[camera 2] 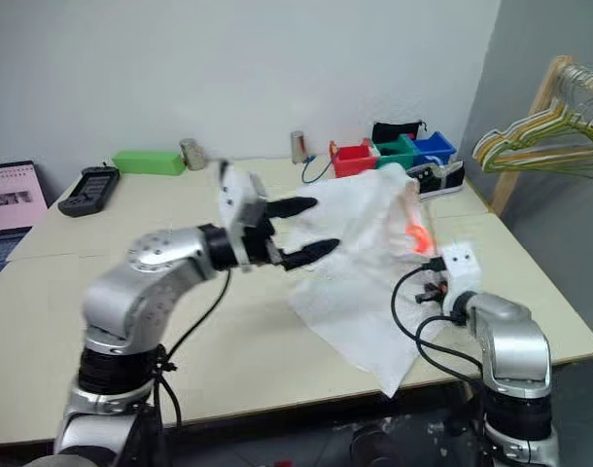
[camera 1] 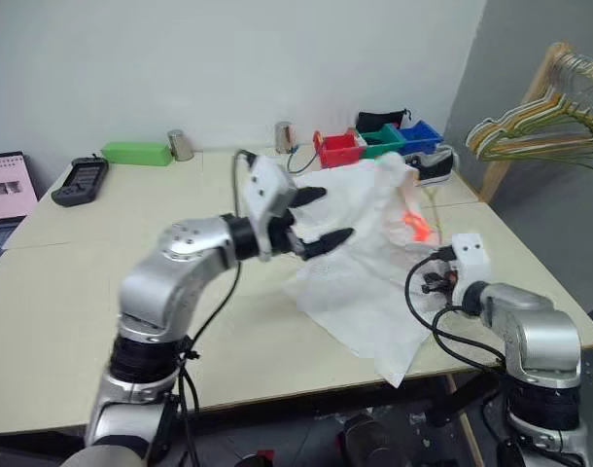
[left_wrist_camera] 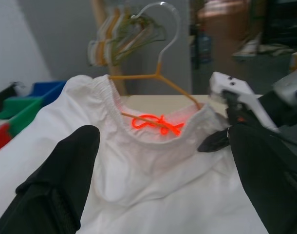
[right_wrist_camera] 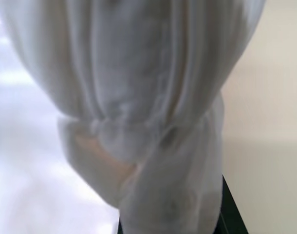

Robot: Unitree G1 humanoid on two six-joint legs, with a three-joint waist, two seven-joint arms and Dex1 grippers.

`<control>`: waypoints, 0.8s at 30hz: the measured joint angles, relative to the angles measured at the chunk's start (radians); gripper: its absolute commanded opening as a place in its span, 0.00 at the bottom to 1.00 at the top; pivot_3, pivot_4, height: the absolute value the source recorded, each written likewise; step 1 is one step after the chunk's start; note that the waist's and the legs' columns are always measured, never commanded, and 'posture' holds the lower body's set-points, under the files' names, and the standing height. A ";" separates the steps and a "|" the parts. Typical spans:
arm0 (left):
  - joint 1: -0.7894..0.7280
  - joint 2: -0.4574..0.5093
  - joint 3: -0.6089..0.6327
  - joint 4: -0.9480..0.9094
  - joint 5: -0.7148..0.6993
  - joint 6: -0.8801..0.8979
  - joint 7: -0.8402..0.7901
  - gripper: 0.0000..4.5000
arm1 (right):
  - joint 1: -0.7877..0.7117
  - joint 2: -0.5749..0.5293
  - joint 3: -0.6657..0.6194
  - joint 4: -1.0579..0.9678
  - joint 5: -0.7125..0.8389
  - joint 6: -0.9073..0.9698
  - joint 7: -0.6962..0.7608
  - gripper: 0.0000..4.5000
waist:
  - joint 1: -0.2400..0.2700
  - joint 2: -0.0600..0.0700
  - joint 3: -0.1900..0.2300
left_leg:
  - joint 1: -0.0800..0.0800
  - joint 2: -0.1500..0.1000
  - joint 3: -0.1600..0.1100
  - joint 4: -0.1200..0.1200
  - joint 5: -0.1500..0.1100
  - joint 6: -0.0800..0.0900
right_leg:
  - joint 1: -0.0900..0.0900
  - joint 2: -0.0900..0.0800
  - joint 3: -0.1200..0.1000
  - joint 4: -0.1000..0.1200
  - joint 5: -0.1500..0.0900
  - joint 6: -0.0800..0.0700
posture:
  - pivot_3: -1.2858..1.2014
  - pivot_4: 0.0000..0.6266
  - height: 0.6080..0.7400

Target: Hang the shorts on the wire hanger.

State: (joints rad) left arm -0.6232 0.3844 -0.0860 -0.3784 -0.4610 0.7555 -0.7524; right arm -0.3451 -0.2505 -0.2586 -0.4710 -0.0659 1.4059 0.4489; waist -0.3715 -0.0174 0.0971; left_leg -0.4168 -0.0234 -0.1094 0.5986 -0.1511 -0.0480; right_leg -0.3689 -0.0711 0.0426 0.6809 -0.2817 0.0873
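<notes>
The white shorts [camera 1: 360,258] lie heaped on the table's right side, one leg drooping over the front edge. The gathered waistband [left_wrist_camera: 107,95] stands up, with the orange-red drawstring [left_wrist_camera: 156,122] inside it. The yellow-tan wire hanger [left_wrist_camera: 175,87] sits in the waist opening, its grey hook [left_wrist_camera: 168,19] rising above the fabric. My left gripper [camera 1: 331,214] hovers open, just left of the shorts and above the table, holding nothing. My right gripper [camera 1: 435,282] is at the shorts' right edge, shut on bunched waistband fabric [right_wrist_camera: 148,146].
Red, green and blue bins [camera 1: 374,143] and a shoe [camera 1: 435,165] stand behind the shorts. A bunch of hangers [camera 1: 535,131] hangs on a wooden rack past the table's right edge. A green box [camera 1: 136,153], two cans and a black device [camera 1: 80,181] sit at the back left.
</notes>
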 measured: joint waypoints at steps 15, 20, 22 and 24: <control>-0.225 -0.219 -0.152 0.233 0.057 -0.200 -0.012 0.99 | -0.090 0.026 -0.260 -0.065 -0.132 0.020 -0.394 0.00 | -0.138 0.011 -0.007 | 0.000 -0.001 0.003 -0.004 0.000 0.001 | 0.001 -0.001 -0.001 -0.003 -0.005 0.000 | 0.29 0.06 1.00; -0.311 -0.295 -0.174 0.362 0.112 -0.305 -0.013 0.99 | -0.161 -0.049 -0.264 0.024 -0.148 -0.079 -0.453 0.00 | -0.184 0.010 -0.007 | 0.001 0.000 0.005 -0.006 -0.001 0.002 | 0.001 -0.001 -0.001 -0.003 -0.008 -0.001 | 0.29 0.06 1.00; -0.332 -0.310 -0.181 0.396 0.132 -0.336 -0.015 0.99 | -0.202 -0.046 -0.282 0.067 -0.146 -0.106 -0.479 0.00 | -0.207 0.010 -0.007 | 0.002 0.000 0.006 -0.007 -0.002 0.003 | 0.001 -0.001 -0.001 -0.003 -0.009 -0.001 | 0.29 0.07 1.00; -0.334 -0.316 -0.195 0.407 0.147 -0.353 -0.024 0.99 | -0.238 -0.038 -0.312 0.106 -0.145 -0.119 -0.504 0.00 | -0.221 0.011 -0.007 | 0.002 0.000 0.007 -0.007 -0.002 0.003 | 0.001 -0.001 -0.001 -0.002 -0.010 -0.001 | 0.30 0.07 1.00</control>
State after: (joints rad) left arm -0.9573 0.0683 -0.2807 0.0288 -0.3144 0.4023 -0.7765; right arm -0.5832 -0.2882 -0.5709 -0.3649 -0.2107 1.2866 -0.0549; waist -0.5922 -0.0068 0.0899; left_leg -0.4146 -0.0230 -0.1026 0.5918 -0.1530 -0.0448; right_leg -0.3677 -0.0725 0.0418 0.6787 -0.2920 0.0859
